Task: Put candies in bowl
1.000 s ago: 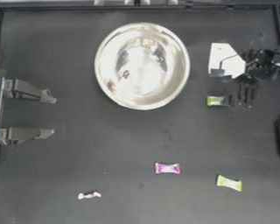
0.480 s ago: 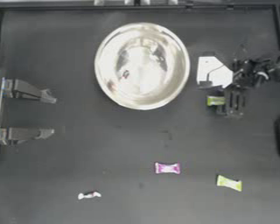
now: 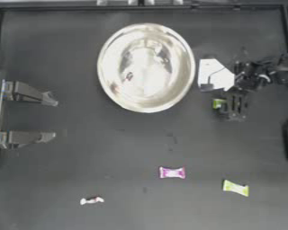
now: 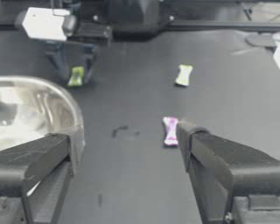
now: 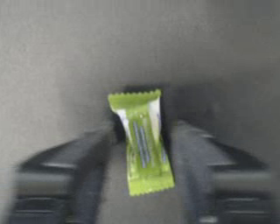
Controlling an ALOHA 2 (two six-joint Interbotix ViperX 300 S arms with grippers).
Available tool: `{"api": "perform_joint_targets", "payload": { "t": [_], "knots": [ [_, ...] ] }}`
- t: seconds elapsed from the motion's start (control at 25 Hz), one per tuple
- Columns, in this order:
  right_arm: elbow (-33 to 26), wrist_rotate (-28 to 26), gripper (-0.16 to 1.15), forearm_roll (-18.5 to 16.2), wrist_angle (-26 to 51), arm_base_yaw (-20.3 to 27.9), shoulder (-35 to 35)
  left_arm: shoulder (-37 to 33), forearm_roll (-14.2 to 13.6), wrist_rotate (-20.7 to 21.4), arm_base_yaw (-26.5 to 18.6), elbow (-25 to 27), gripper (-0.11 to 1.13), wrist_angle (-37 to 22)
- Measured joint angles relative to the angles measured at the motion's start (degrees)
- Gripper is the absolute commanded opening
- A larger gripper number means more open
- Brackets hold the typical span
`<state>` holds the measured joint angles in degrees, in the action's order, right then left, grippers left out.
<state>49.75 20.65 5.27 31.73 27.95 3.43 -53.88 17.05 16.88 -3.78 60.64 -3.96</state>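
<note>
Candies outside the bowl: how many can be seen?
4: one yellow-green between the right gripper's jaws beside the bowl; magenta, yellow-green and white loose on the table. More may be hidden.

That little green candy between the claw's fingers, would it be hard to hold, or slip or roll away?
Probably easy. The green candy looks tiny and likely very light beside the bowl. Its flat, crimped wrapper suggests it would crinkle rather than roll. The wrapper looks glossy, so it might slip in the right claw, whose jaws sit close on both sides.
</note>
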Motion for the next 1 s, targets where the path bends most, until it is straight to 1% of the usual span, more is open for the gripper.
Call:
{"api": "perform_joint_targets", "payload": {
  "t": [0.08,0.12,0.16,0.32,0.48,0.6,0.76,0.88,1.0],
  "knots": [
    [-0.35,-0.53,0.26,-0.09,0.44,-0.09,-0.35,0.0,0.09,-0.09,0.0,0.0,0.96,0.0],
    [-0.53,-1.05,0.21,-0.18,0.88,0.09,-0.35,0.18,0.18,-0.09,0.0,0.0,0.96,-0.09],
    [-0.62,-1.32,0.19,-0.18,1.23,0.09,-0.26,0.35,0.18,-0.09,-0.09,0.0,0.96,0.0],
    [-0.7,-1.76,0.2,-0.18,2.99,-0.18,0.18,1.05,0.18,-0.09,-0.09,0.0,0.96,-0.09],
    [-0.35,-2.02,0.19,0.35,4.39,-0.7,2.55,1.14,0.18,-0.09,-0.09,0.0,0.96,0.0],
    [-0.79,-2.02,0.19,0.79,5.62,-0.79,6.59,1.14,0.18,-0.09,0.0,0.0,0.96,0.0],
    [-2.64,-2.64,0.19,1.14,6.15,-0.79,14.41,1.14,0.09,-0.09,0.0,0.0,0.96,0.0],
    [-4.66,-2.81,0.19,1.23,5.01,-0.79,19.16,1.14,0.18,-0.09,0.0,0.0,0.96,-0.09],
    [-7.21,-2.81,0.19,1.49,2.99,-0.79,21.27,1.14,0.18,-0.09,-0.09,0.0,0.96,-0.09]
  ]
}}
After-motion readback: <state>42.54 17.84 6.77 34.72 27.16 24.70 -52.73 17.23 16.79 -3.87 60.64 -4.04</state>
